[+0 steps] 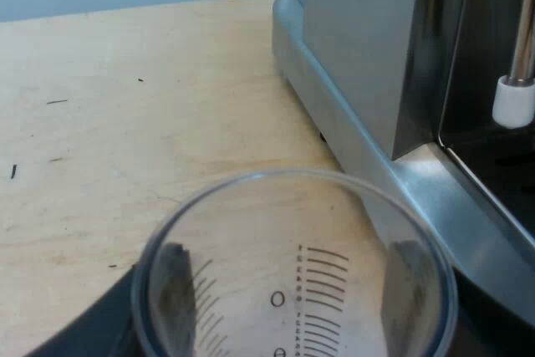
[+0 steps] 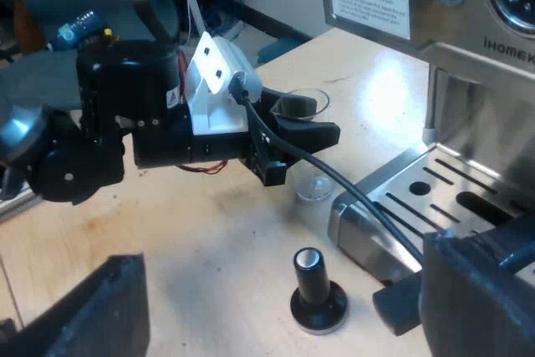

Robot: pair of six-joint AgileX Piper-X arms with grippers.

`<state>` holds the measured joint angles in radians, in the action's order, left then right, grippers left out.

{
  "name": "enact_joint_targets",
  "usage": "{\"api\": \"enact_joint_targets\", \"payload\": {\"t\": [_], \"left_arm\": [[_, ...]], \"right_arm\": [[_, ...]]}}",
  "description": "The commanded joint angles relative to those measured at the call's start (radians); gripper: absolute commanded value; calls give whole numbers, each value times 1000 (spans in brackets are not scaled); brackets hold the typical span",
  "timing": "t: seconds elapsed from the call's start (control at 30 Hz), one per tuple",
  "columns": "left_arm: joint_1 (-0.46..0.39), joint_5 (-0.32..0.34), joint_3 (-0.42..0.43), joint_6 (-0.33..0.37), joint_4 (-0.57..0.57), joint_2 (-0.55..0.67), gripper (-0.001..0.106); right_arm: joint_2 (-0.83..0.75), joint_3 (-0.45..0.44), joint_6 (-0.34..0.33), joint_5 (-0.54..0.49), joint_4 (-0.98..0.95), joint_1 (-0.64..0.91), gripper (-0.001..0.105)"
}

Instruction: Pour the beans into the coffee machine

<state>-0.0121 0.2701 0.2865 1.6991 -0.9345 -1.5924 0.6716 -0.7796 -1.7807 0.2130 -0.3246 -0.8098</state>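
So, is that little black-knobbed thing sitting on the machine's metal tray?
No, the tamper stands upright on the wooden table, beside the espresso machine and off its drip tray.

The left arm's wrist (image 2: 125,114) is a boxy black block with a white casing (image 2: 219,89), then the left gripper (image 2: 305,119) and its black fingers (image 2: 316,133).

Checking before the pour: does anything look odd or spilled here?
No spill shows. One oddity: the measuring glass, clamped in the left gripper beside the espresso machine, looks empty; the table shows through it.
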Motion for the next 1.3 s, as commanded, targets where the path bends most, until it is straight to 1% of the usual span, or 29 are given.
{"api": "enact_joint_targets", "payload": {"t": [0.03,0.07,0.1,0.13,0.2,0.23,0.33,0.53,0.6,0.73,0.83,1.0,1.03,1.1,1.27,1.3], "left_arm": [[0,-21,5,10,-13,-3,39],[0,-21,5,10,-13,-3,45],[0,-21,5,10,-13,-3,55],[0,-21,5,10,-13,-3,58],[0,-21,5,27,-13,-3,71],[0,-21,5,29,-13,-3,72],[0,-21,5,30,-13,-3,79],[0,-19,-1,30,-9,-3,79],[0,5,-8,30,-5,-3,79],[0,16,-13,30,8,7,79],[0,12,-13,30,62,31,79],[0,2,-13,28,233,100,79],[0,2,-13,28,253,111,79],[0,2,-13,28,334,160,79],[0,-12,-13,28,445,273,79],[0,-12,-13,28,502,329,79]], "right_arm": [[-3,-5,5,-1,6,-2,69],[-3,-5,5,-1,6,-2,69],[-3,-5,5,-1,6,-2,69],[-3,-5,5,-1,6,-2,69],[-3,-5,5,-1,6,-2,69],[-3,-5,5,-1,6,-2,69],[-3,-5,5,-1,6,-2,69],[-3,-5,5,-1,6,-2,69],[-3,-5,5,-1,6,-2,69],[-3,-5,5,-1,6,-2,69],[-3,-5,5,-1,6,-2,69],[-3,-5,5,-15,6,-2,69],[-3,-5,5,-15,6,-2,69],[-3,-5,5,-15,6,-2,69],[-3,-5,5,-15,6,-2,69],[-3,-5,5,-15,6,-2,69]]}}
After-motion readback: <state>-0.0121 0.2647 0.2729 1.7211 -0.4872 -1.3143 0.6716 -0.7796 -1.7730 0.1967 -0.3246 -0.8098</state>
